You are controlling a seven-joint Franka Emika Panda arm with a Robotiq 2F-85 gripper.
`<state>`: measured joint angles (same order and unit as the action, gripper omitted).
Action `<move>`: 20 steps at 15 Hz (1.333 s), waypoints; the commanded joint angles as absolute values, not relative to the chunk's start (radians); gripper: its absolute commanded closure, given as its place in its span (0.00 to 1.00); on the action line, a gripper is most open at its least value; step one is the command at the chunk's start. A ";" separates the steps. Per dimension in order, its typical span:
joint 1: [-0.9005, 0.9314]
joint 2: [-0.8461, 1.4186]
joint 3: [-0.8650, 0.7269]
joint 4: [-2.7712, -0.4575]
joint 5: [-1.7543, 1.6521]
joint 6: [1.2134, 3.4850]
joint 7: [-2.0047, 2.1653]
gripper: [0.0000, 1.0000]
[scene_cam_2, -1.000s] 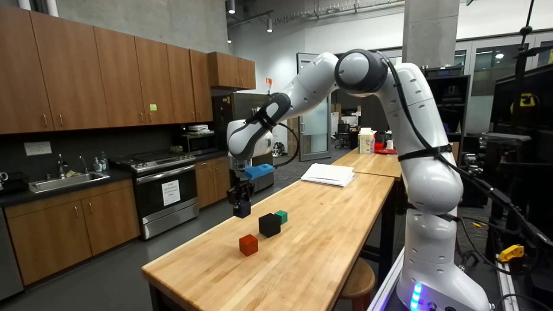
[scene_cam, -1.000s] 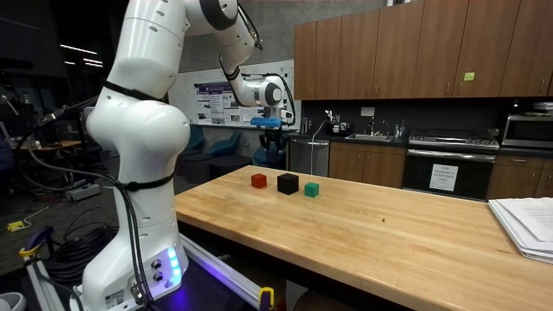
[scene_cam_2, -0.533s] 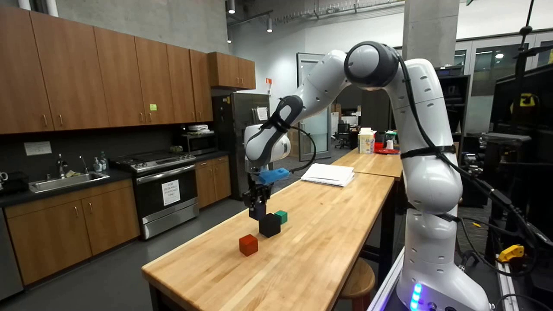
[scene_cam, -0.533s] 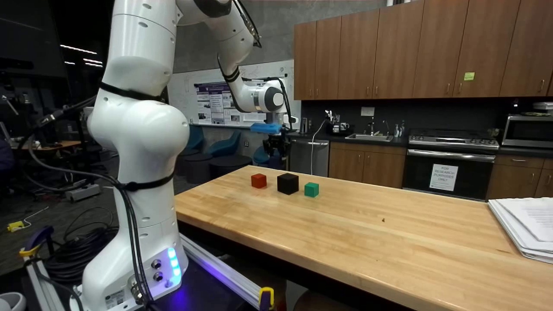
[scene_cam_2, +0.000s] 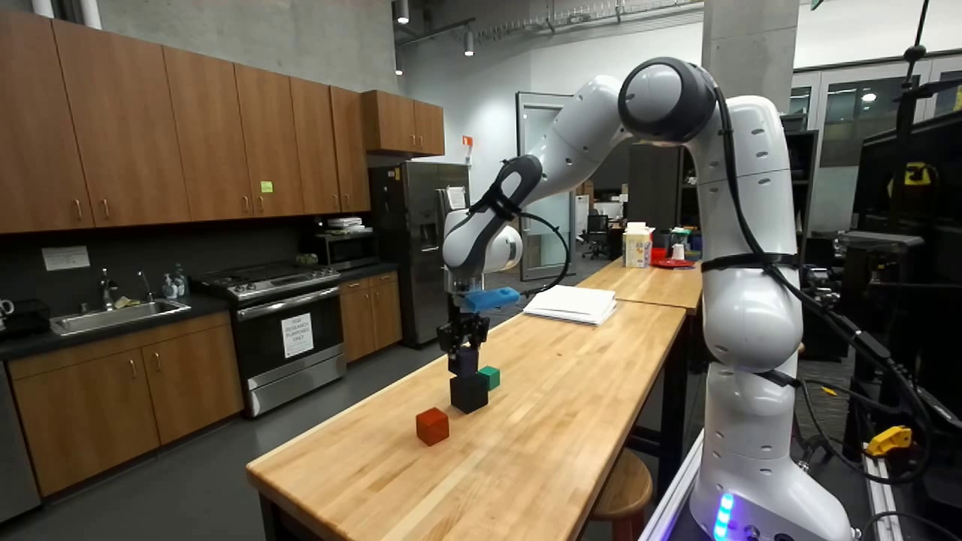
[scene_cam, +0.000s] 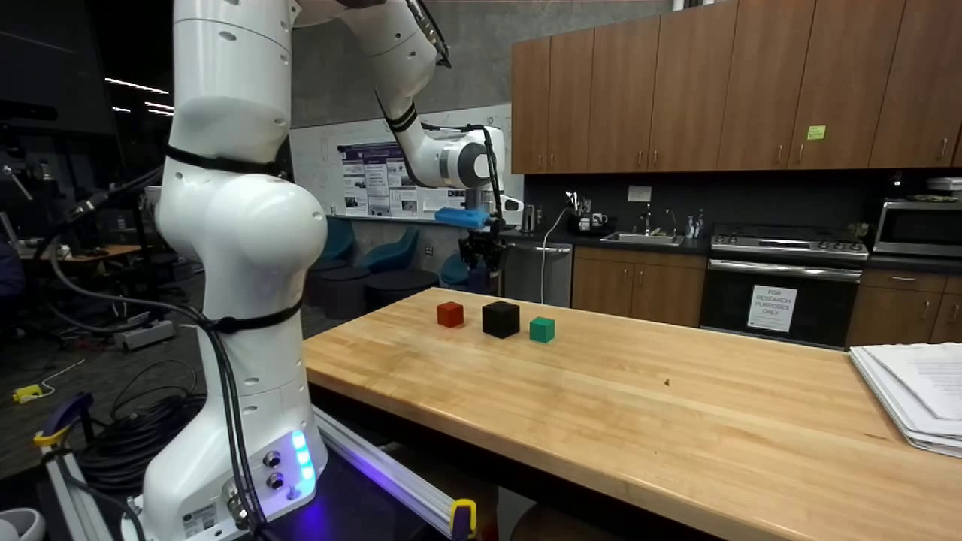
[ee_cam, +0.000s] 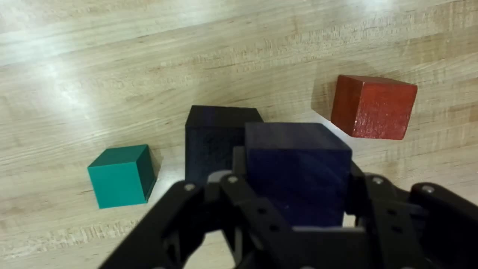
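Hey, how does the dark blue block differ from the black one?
The dark blue block is held in the gripper, above the table, while the black block stands on the table. The black block looks larger than the dark blue block in both exterior views. The dark blue block has a navy tone; the black block looks near black. Both are dark cubes.

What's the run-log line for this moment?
black gripper: closed on dark-blue cube | position: above pale wooden table, roughly above black cube | layout: black cube between red cube and green cube
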<state>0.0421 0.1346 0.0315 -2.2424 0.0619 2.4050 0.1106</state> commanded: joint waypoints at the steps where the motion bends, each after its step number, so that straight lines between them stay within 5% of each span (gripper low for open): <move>1: 0.035 0.090 0.023 -2.270 0.061 2.400 0.120 0.70; 20: 0.039 0.215 -0.006 -2.187 -0.021 2.381 0.173 0.70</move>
